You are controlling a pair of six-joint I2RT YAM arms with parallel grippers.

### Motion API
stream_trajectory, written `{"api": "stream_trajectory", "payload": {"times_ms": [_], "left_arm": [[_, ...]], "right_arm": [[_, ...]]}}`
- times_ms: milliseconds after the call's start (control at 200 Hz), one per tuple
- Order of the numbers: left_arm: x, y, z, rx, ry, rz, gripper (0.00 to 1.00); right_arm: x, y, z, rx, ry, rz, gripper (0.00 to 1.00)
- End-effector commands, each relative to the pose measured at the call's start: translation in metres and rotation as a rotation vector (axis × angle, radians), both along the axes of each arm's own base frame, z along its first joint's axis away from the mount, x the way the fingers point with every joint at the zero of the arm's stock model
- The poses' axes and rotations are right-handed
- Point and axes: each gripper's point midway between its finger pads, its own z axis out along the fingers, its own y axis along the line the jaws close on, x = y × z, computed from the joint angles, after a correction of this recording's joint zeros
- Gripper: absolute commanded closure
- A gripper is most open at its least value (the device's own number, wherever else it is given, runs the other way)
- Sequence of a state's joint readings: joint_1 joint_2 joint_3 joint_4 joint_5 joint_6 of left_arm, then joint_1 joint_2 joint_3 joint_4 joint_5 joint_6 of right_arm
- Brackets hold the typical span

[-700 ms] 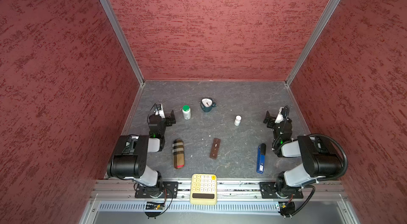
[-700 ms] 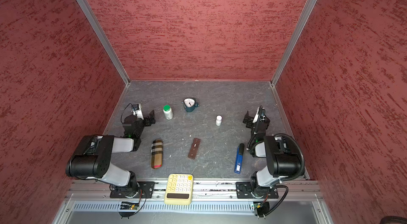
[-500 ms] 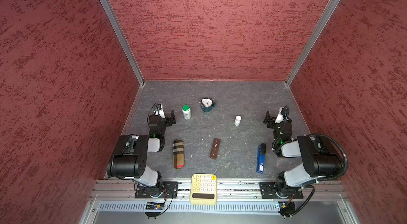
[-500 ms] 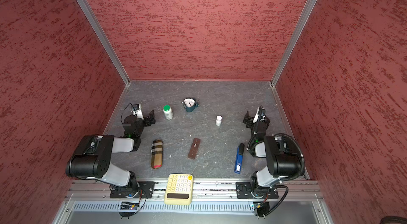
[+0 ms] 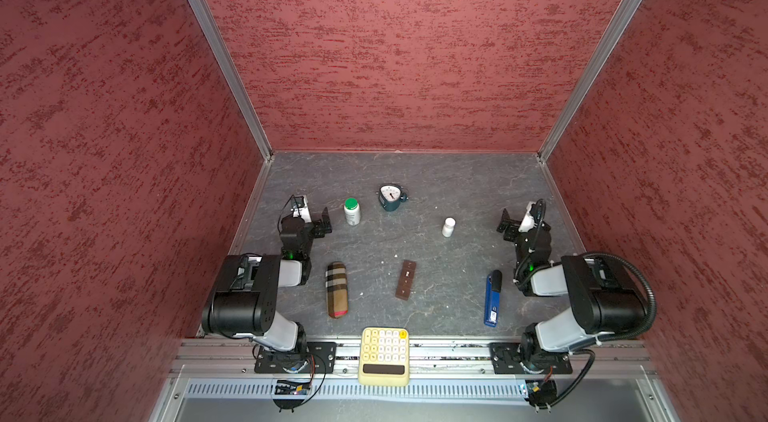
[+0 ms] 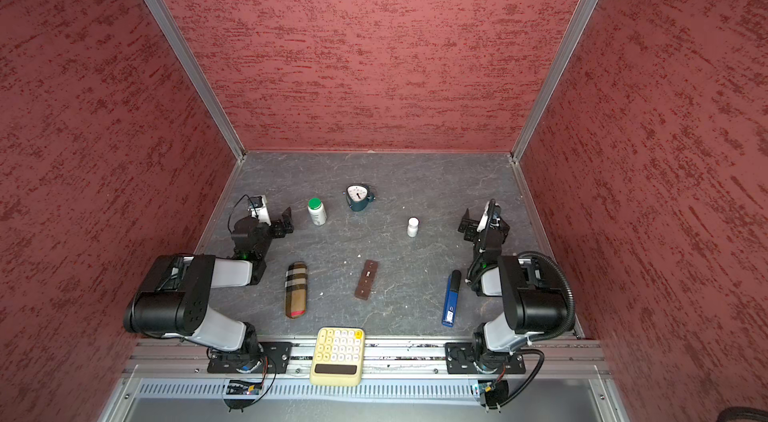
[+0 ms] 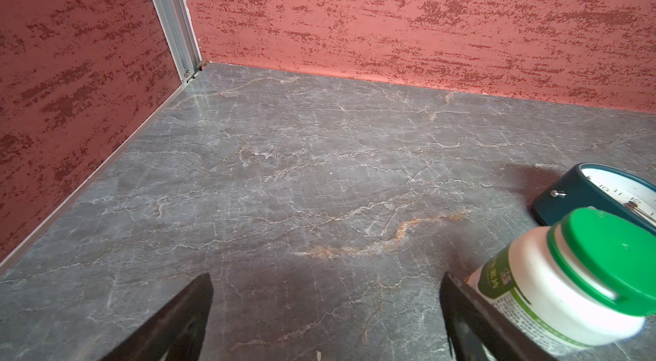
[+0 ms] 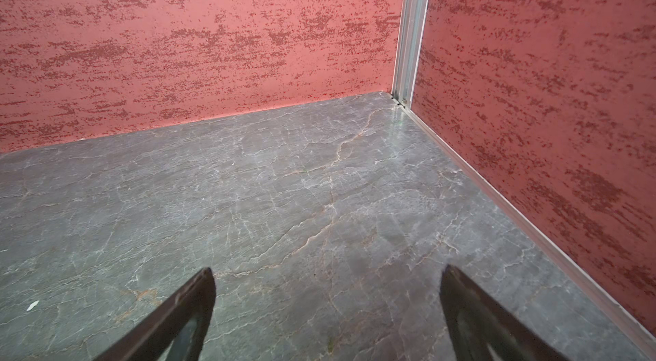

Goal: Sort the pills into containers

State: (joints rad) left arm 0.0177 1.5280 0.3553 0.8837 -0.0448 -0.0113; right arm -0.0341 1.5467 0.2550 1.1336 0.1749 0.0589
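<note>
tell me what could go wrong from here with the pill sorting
The pills are tiny white specks loose on the veined table, easy to miss or flick away. The green-capped bottle stands close beside the open left jaws; swinging toward the pill-box strip might topple it.

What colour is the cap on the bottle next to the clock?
Green cap, clearest in the left wrist view.
</note>
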Motion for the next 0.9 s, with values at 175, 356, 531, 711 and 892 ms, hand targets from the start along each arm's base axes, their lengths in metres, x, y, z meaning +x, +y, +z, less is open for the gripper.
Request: {"api": "stream_trajectory", "payload": {"times_ms": [175, 356, 531, 711, 892], "left_arm": [[0.006, 0.002, 0.009, -0.008, -0.033, -0.004, 0.00], [0.011, 0.006, 0.051, 0.014, 0.018, 0.054, 0.00], [0.005, 0.027, 0.114, -0.086, 0.054, 0.221, 0.04], [-0.023, 0.009, 0.151, -0.205, 0.151, 0.191, 0.08], [-0.069, -0.018, 0.157, -0.250, 0.213, 0.118, 0.14]], "right_arm": [[0.006, 0.002, 0.016, -0.016, -0.058, 0.015, 0.01], [-0.006, -0.013, 0.053, -0.002, -0.094, -0.078, 0.01], [-0.011, -0.025, 0.111, 0.246, -0.102, -0.189, 0.11], [-0.018, -0.007, 0.115, 0.467, 0.108, -0.174, 0.22], [-0.031, 0.027, 0.097, 0.586, 0.300, -0.073, 0.27]]}}
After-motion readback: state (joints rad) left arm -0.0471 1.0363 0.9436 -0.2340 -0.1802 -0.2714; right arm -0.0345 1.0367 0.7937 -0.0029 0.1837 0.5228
